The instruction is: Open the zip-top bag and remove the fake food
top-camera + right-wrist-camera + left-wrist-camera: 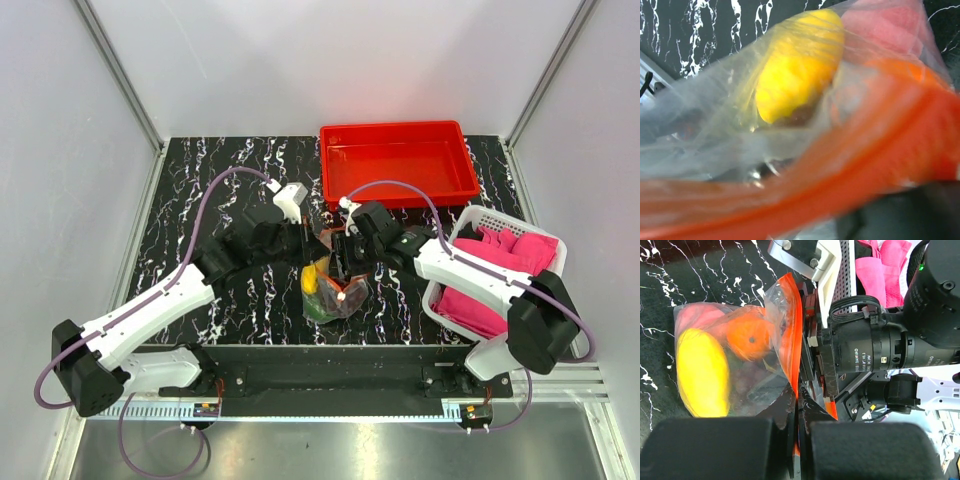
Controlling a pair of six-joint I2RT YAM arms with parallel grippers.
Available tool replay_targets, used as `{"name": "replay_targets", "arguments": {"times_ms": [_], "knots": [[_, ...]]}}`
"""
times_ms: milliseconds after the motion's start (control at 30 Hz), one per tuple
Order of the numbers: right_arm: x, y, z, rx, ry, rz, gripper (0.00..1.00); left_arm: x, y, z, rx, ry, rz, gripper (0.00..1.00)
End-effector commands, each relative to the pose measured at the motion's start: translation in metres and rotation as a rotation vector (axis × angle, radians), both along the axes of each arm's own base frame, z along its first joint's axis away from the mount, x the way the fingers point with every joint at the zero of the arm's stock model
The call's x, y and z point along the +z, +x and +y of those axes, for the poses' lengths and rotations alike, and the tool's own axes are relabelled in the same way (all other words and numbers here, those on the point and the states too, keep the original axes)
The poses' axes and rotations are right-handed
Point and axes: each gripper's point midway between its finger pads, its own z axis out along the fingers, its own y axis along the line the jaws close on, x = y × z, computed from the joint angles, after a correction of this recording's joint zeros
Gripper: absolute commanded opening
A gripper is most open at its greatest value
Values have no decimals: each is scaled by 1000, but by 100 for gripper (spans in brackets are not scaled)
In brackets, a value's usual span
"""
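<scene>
left gripper (797,439): clamped tight on the zip-top bag (760,390) at its orange-red zip strip (790,330), bottom centre of the left wrist view
right gripper (346,262): at the bag's mouth; cannot tell if it grips
zip-top bag: centre of the top view, between both grippers, over the counter (220,180)
fake food: yellow fruit (702,372) and orange ball (750,337) inside the bag
red tray (395,128): upper right, apart from the bag

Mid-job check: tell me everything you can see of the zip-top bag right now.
The zip-top bag is a clear, crinkled plastic pouch with an orange-red zip strip along one edge. Inside show a yellow oblong fruit, an orange ball and something pinkish. It is over the middle of the black marbled table. The left pincer is shut on the strip's end; the right pincer is right beside it, grip unclear.
</scene>
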Motion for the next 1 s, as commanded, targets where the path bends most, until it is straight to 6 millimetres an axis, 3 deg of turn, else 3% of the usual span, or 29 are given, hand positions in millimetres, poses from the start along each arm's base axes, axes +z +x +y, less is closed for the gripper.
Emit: {"name": "replay_targets", "arguments": {"times_ms": [0,33,267,633,967], "knots": [[2,4,-2,-10,-1,-41,43,13,2,-7,-9,-58,-40,0],[5,4,-2,-14,6,-45,36,11,2,-5,-5,-55,-41,0],[48,0,0,-15,103,-99,11,4,4,2,35,-44,-39,0],[135,-12,-4,-16,265,-200,4,-3,4,10,74,-37,-37,0],[200,-12,-14,-40,345,-329,1,-9,3,14,86,-31,-28,0]]}}
